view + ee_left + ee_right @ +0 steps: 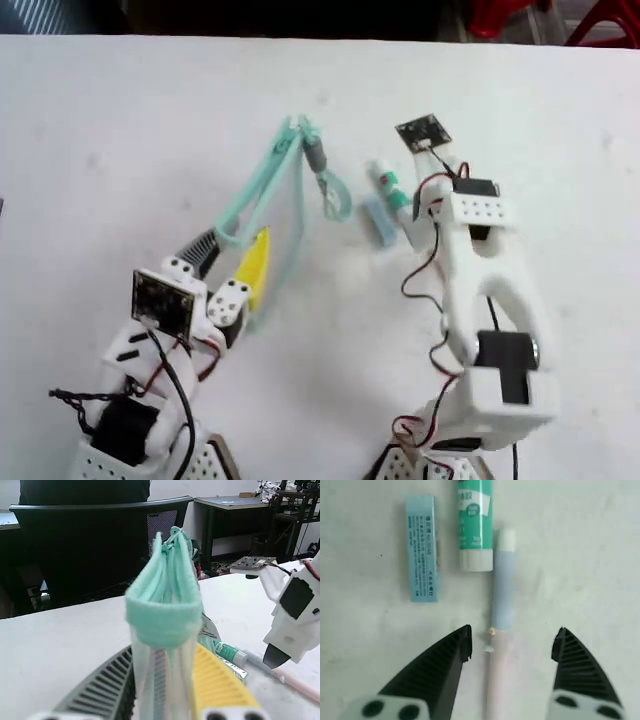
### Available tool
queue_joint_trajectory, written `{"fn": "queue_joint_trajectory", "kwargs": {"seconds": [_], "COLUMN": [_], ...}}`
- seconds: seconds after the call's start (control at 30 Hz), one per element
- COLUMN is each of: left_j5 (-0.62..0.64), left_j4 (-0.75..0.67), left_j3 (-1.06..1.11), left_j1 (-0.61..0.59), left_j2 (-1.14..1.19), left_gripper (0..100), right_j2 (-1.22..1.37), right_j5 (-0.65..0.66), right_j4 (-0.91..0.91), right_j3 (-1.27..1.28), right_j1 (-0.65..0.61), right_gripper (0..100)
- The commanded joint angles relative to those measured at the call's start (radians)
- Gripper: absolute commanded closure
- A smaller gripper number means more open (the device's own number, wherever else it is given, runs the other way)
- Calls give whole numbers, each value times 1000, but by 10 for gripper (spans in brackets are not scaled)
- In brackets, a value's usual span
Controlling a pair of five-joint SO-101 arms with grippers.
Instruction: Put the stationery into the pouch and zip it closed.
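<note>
A clear pouch (270,195) with mint-green edging is held up off the white table, and my left gripper (228,252) is shut on its lower edge. In the left wrist view the pouch (162,610) stands upright between the grey and yellow fingers (217,685). My right gripper (512,640) is open just above the table, its fingers on either side of a blue-and-pink pen (502,605). Beyond the pen lie a green glue stick (475,525) and a light blue eraser (422,555). From above, the eraser (378,222) and glue stick (385,180) lie between the pouch and my right gripper (410,215).
The pouch's grey zip end and mint loop (330,190) hang toward the stationery. The table's far edge (320,38) runs along the back. A black chair (95,545) and desks stand beyond the table. Bare table lies at the far left and far right.
</note>
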Motion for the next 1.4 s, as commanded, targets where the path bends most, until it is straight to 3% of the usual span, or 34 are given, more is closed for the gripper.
{"fn": "queue_joint_trajectory", "kwargs": {"seconds": [0.0, 0.4, 0.57, 0.67, 0.77, 1.0, 1.37], "left_j5": [-5, -8, -8, -8, -8, -6, -5], "left_j4": [-26, -26, -25, -25, -25, -25, -23], "left_j3": [-3, -3, -3, -3, -3, -3, -3], "left_j1": [-7, 1, 1, 2, 2, 2, 2], "left_j2": [10, 10, 10, 10, 10, 10, 10], "left_gripper": [867, 868, 868, 868, 868, 868, 868], "right_j2": [91, 366, 400, 403, 403, 401, 395], "right_j5": [9, 9, 11, 9, 8, -98, -112], "right_j4": [-12, -7, 25, 31, 31, 31, 38], "right_j3": [-117, -394, -430, -431, -431, -431, -434], "right_j1": [10, 15, 15, 16, 30, 73, 104], "right_gripper": [755, 761, 981, 950, 987, 982, 982]}}
